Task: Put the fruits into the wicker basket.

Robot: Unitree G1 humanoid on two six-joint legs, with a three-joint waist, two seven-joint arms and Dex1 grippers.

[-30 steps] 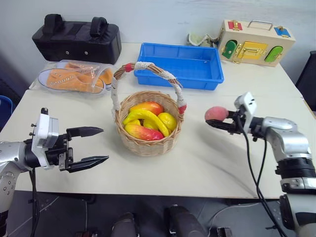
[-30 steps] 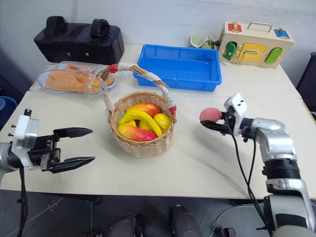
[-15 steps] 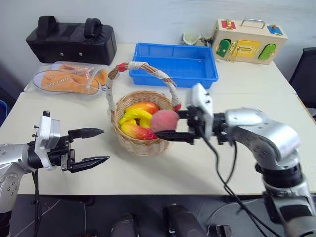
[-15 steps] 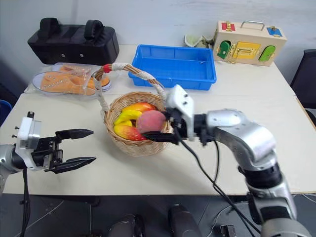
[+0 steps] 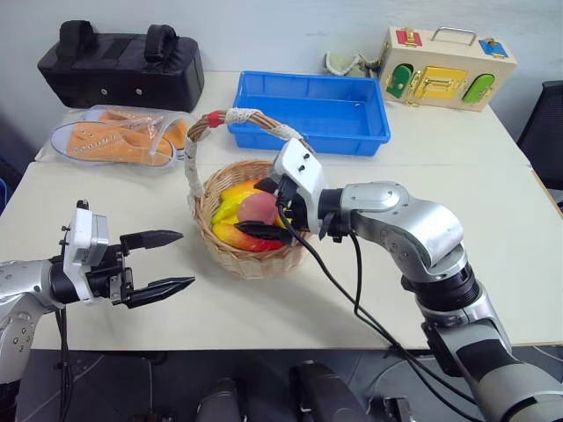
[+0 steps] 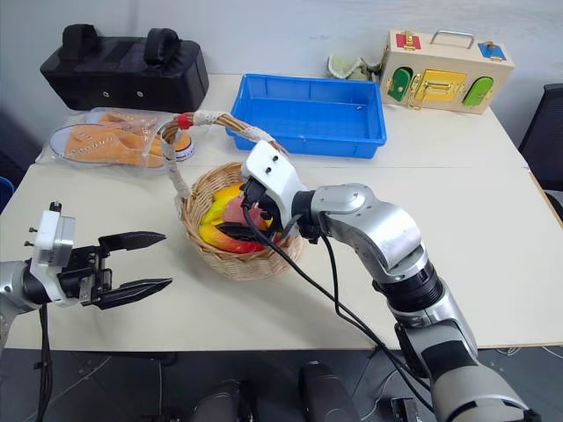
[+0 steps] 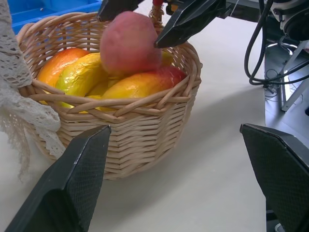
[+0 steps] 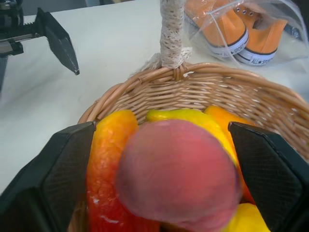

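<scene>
Head views, basket [image 5: 251, 255]: upright on table [image 5: 493, 220]; handle arched left to right.
Peach [image 5: 258, 207]: over banana [image 5: 230, 204] and mango [image 5: 251, 237], between parted right gripper [image 5: 262, 209] fingers; contact unclear.
Left wrist view, left gripper [image 7: 178, 179]: spread wide, empty.
Right wrist view: fruit partly hidden.

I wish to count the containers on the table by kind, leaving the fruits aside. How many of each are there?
wicker basket: 1
blue tray: 1
black bag: 1
wooden box: 1
clear shoe pack: 1
Total: 5
</scene>
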